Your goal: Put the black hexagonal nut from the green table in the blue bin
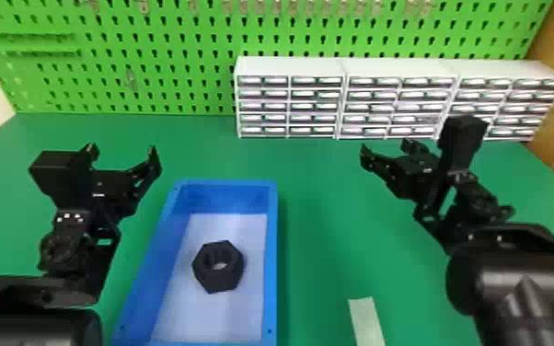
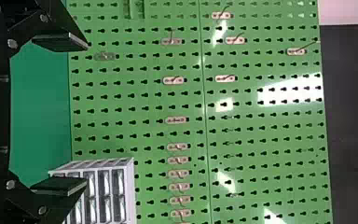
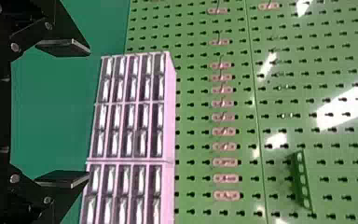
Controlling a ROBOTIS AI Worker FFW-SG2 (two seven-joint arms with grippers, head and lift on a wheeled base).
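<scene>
The black hexagonal nut [image 1: 218, 267] lies on the pale floor of the blue bin [image 1: 271, 257], its hole facing up. My left gripper [image 1: 122, 154] is held over the green table [image 1: 317, 184] at the bin's left, fingers apart with nothing between them; in the left wrist view the same gripper [image 2: 60, 114] is spread wide. To the right of the bin, my right gripper [image 1: 386, 152] is also open and holds nothing; its two pads stand far apart in the right wrist view, where the gripper [image 3: 63, 113] points toward the drawers.
White drawer cabinets [image 1: 290, 66] stand along the table's back right. Behind them rises a green pegboard [image 1: 152, 50] with small hooks. A pale strip [image 1: 367, 322] lies on the table near the front, right of the bin.
</scene>
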